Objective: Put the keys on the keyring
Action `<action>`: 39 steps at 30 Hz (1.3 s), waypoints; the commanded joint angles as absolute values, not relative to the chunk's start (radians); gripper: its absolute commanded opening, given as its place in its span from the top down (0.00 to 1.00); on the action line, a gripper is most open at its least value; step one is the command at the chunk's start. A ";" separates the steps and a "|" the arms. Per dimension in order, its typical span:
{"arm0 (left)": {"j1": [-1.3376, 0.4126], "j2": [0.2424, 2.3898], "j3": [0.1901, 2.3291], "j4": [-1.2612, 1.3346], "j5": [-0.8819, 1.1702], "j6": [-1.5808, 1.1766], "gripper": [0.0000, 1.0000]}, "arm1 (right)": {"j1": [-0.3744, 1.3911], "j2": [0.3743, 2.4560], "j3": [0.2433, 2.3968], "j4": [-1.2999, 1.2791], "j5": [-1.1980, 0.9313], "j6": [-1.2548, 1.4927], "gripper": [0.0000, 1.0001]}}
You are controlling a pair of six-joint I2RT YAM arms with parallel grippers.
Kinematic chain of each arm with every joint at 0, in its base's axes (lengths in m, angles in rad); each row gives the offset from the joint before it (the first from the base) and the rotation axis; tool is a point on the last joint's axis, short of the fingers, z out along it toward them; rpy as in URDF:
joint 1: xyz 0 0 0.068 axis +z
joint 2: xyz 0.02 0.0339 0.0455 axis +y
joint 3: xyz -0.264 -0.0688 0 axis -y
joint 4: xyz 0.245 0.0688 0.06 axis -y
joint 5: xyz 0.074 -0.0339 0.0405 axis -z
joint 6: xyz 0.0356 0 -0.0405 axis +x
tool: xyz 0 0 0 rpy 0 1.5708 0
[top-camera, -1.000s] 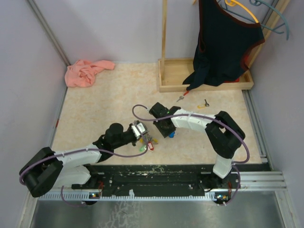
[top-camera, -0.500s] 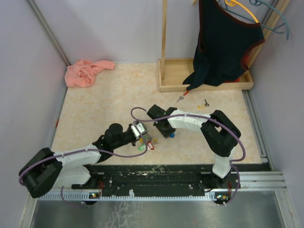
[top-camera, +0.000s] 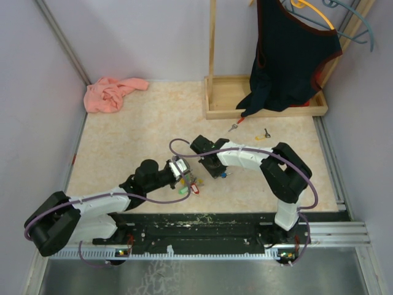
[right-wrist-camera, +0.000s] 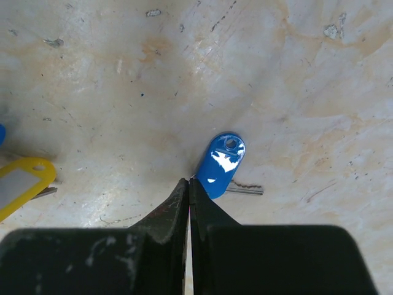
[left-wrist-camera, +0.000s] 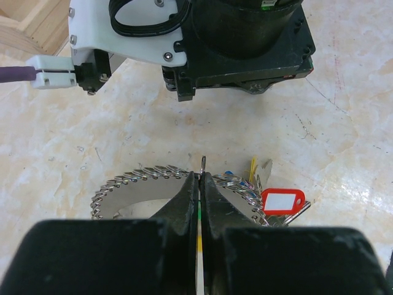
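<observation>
My left gripper [top-camera: 183, 174] [left-wrist-camera: 201, 177] is shut on a thin metal keyring [left-wrist-camera: 203, 161], whose edge pokes out above the tips. Silver coiled rings [left-wrist-camera: 141, 175] and a red-tagged key [left-wrist-camera: 282, 201] hang on it and rest on the table. My right gripper [top-camera: 215, 170] [right-wrist-camera: 188, 182] is shut, its tips touching the near end of a blue-tagged key [right-wrist-camera: 222, 161] lying flat on the table. I cannot tell whether it pinches the tag. A yellow tag [right-wrist-camera: 18, 183] lies to its left.
A red-tagged key [top-camera: 236, 125] and a yellow-tagged key [top-camera: 263, 134] lie in front of the wooden rack base [top-camera: 264, 106]. A dark garment [top-camera: 288, 55] hangs over it. A pink cloth [top-camera: 110, 92] lies at the back left. The two grippers are close together.
My right gripper has shifted slightly left towards the left gripper and stayed low by the blue key. The left arm and the keyring have not moved.
</observation>
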State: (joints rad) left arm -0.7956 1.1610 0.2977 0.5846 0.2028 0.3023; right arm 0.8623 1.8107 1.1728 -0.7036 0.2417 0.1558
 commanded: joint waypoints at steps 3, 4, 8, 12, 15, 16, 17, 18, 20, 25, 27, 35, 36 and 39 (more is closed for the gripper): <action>-0.788 1.136 0.291 0.641 0.216 0.288 0.99 | 0.877 1.745 1.204 -0.718 0.239 0.112 0.86; -0.788 1.135 0.290 0.641 0.215 0.288 0.99 | 0.881 1.742 1.200 -0.716 0.239 0.105 0.83; -0.788 1.132 0.288 0.644 0.214 0.288 0.99 | 0.889 1.740 1.189 -0.718 0.235 0.083 0.73; -0.787 1.130 0.285 0.646 0.213 0.288 0.99 | 0.895 1.745 1.180 -0.720 0.249 0.069 0.72; -0.787 1.125 0.284 0.647 0.213 0.288 0.99 | 0.899 1.755 1.177 -0.727 0.264 0.061 0.72; -0.786 1.126 0.283 0.647 0.213 0.287 0.99 | 0.900 1.759 1.175 -0.731 0.272 0.060 0.72; -0.786 1.126 0.283 0.647 0.214 0.287 0.99 | 0.901 1.763 1.173 -0.733 0.277 0.059 0.72; -0.785 1.126 0.284 0.647 0.215 0.287 0.99 | 0.902 1.766 1.171 -0.732 0.278 0.056 0.72; -0.785 1.126 0.284 0.647 0.216 0.287 0.99 | 0.904 1.769 1.168 -0.731 0.281 0.054 0.72; -0.785 1.124 0.284 0.647 0.217 0.287 0.99 | 0.905 1.788 1.157 -0.722 0.292 0.043 0.72; -0.785 1.124 0.284 0.647 0.219 0.288 0.99 | 0.905 1.796 1.151 -0.721 0.297 0.041 0.73; -0.783 1.124 0.284 0.647 0.219 0.287 0.99 | 0.905 1.804 1.135 -0.697 0.291 0.041 0.80; -0.784 1.124 0.284 0.647 0.220 0.287 0.99 | 0.905 1.802 1.136 -0.697 0.288 0.041 0.83; -0.784 1.124 0.284 0.647 0.219 0.287 0.99 | 0.905 1.797 1.144 -0.696 0.282 0.042 0.88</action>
State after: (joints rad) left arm -0.7895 1.1450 0.2863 0.6006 0.2043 0.3023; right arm 0.8902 1.7966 1.1324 -0.7139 0.2775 0.0513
